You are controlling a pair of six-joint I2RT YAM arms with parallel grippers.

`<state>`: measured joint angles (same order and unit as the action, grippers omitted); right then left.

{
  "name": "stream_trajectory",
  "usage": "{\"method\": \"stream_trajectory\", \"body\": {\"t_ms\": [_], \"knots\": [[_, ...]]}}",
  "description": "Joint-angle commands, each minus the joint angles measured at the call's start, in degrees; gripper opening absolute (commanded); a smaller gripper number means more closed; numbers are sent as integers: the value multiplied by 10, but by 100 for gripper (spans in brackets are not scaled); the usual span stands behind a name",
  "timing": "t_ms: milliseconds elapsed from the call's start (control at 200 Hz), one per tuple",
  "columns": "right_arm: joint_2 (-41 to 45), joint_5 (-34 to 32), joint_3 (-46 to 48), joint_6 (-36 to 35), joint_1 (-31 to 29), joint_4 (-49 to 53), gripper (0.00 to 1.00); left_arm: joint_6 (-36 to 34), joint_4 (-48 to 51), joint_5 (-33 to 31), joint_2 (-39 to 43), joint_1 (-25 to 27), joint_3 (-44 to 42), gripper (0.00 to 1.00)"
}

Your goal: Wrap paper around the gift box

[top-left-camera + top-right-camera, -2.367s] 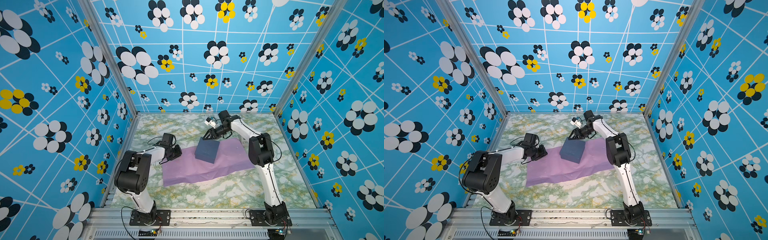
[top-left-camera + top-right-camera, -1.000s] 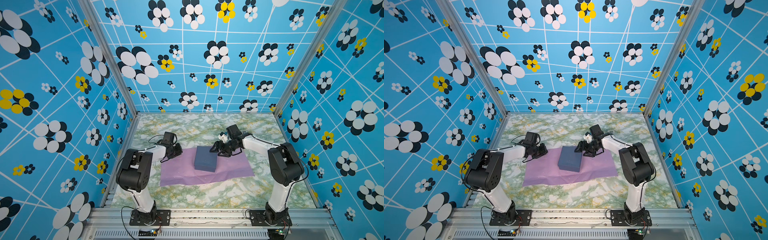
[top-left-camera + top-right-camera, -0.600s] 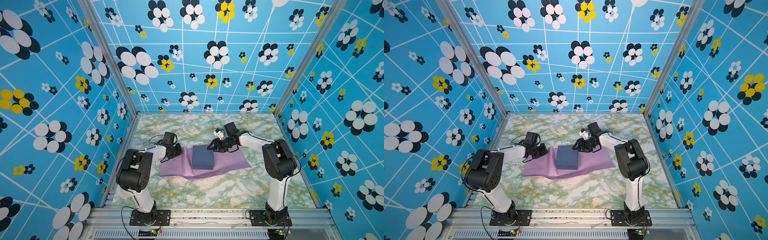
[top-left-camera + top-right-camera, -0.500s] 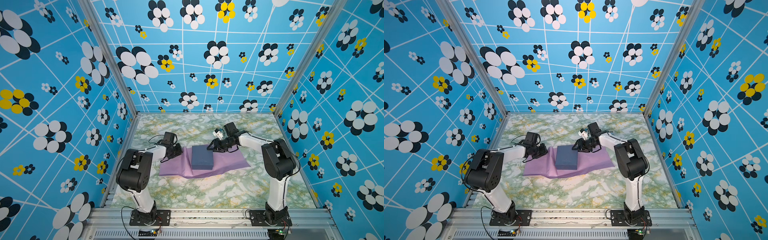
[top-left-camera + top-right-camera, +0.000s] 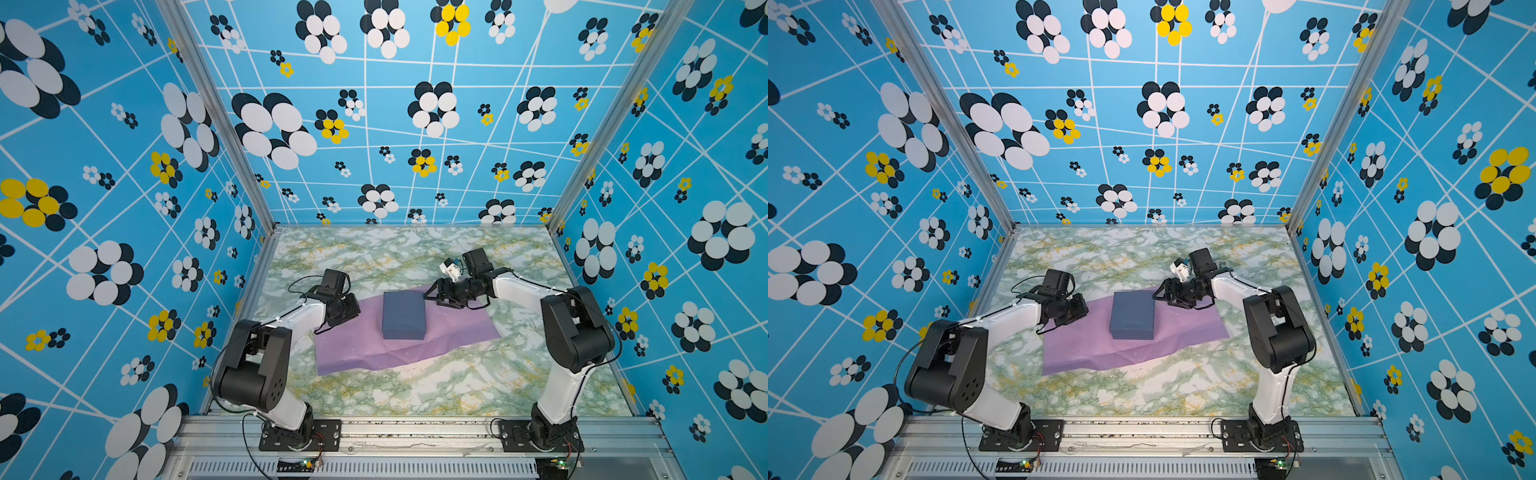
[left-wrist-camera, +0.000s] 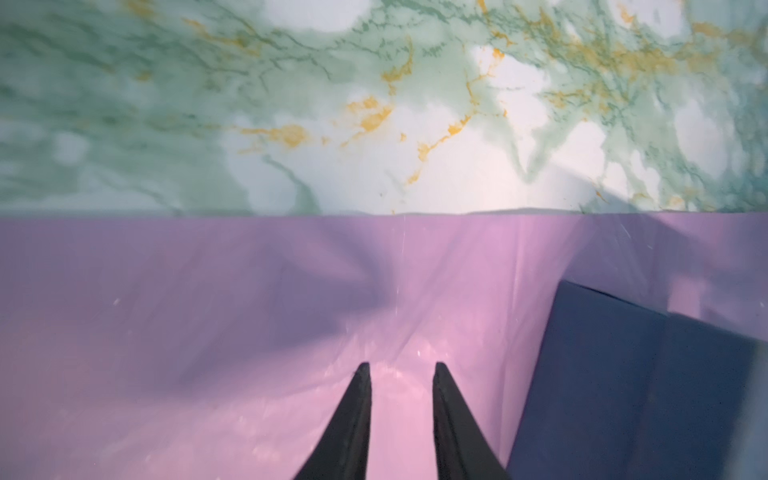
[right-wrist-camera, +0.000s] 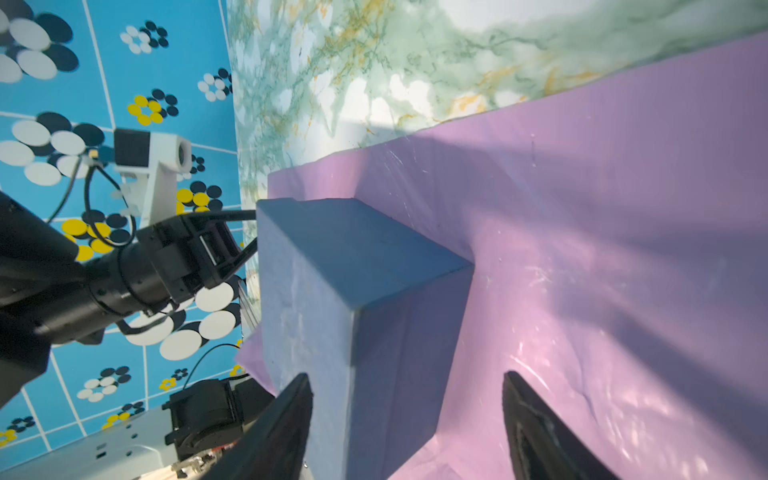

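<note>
Navy gift box (image 5: 404, 313), apparently closed, rests on paper (image 5: 353, 353).

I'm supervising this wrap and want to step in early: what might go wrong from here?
1. The right gripper, open, straddles a corner of the box; closing may twist it on the paper.
2. The left gripper sits low over creased paper; a pull may crumple or tear it.
3. The box lies near the paper's far edge, so cover there may fall short.
</note>
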<state>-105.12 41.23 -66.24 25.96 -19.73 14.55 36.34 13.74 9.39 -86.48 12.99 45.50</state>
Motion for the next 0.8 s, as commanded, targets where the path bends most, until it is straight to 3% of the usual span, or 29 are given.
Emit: {"method": "stream_trajectory", "body": {"t_ms": [0, 165, 415, 795], "knots": [[27, 10, 13, 37, -4, -33, 76, 27, 39, -5, 48, -2, -37, 30], [-14, -7, -48, 20, -16, 2, 77, 25, 8, -9, 39, -31, -89, 25], [-92, -25, -144, -28, -42, 88, 74, 10, -24, -14, -13, -45, -89, 22], [-134, 21, -164, -20, -59, 34, 62, 8, -17, -16, -42, -43, -63, 21]]}}
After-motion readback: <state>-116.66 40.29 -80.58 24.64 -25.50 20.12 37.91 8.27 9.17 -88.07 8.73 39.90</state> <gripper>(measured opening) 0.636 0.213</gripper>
